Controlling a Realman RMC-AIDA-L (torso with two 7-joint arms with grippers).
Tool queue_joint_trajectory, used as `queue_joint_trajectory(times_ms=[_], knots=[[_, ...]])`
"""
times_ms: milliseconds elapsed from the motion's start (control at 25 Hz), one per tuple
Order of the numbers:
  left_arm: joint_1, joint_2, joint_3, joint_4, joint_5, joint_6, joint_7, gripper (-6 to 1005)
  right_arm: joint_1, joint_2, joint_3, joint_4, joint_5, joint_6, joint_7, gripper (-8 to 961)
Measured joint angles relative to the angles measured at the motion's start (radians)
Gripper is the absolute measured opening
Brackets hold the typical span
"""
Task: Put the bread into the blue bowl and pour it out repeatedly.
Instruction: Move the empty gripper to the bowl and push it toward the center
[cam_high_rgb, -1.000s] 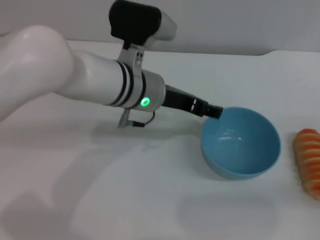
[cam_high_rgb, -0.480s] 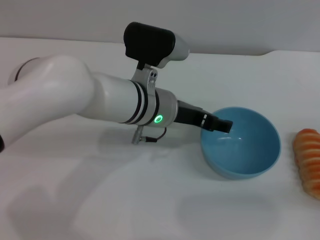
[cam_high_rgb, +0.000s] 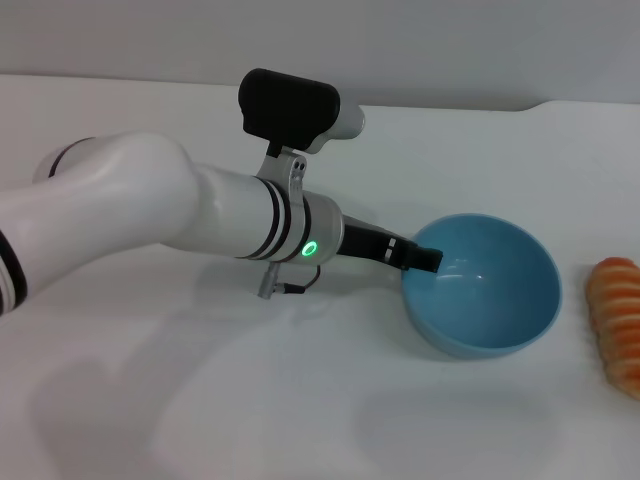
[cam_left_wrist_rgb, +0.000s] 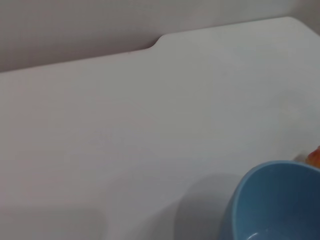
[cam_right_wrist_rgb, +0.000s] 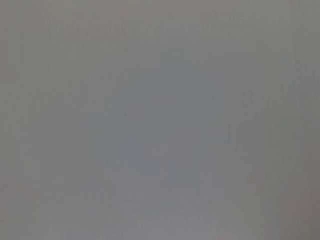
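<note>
Blue bowl (cam_high_rgb: 481, 296) sits empty, bread (cam_high_rgb: 616, 323) beside it; left fingers' (cam_high_rgb: 424, 259) state unclear.

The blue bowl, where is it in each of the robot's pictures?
Head view: the blue bowl sits on the white table, right of centre, the left gripper at its rim.
Left wrist view: only part of it shows, at the lower right corner.
Right wrist view: not in it, only plain grey.
Shared landmark: the bread, peeking orange beside the bowl.

Glossy, smooth blue bowl (cam_high_rgb: 481, 285); ridged, shiny bread (cam_high_rgb: 617, 322); matt white table (cam_high_rgb: 300, 400); smooth glossy plastic-looking arm shell (cam_high_rgb: 150, 205)
</note>
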Motion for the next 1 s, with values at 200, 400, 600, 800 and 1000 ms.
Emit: queue_joint_trajectory(times_ms=[200,400,600,800,1000], knots=[[-0.033,-0.001,0.021,-0.054,-0.025,-0.001,0.000,866,0.003,0.000,0.000,0.000,0.000,0.001,0.000,688],[-0.057,-0.003,0.066,-0.073,-0.074,-0.001,0.003,866,0.005,0.000,0.000,0.000,0.001,0.002,0.000,689],[-0.058,-0.003,0.067,-0.078,-0.091,0.000,0.000,865,0.005,0.000,0.000,0.001,0.001,0.002,0.000,689],[-0.062,-0.004,0.087,-0.088,-0.119,-0.006,0.002,866,0.004,0.000,0.000,0.001,0.001,0.003,0.000,689],[-0.075,-0.006,0.122,-0.090,-0.127,-0.030,0.000,866,0.003,0.000,0.000,0.000,0.001,0.003,0.000,688]])
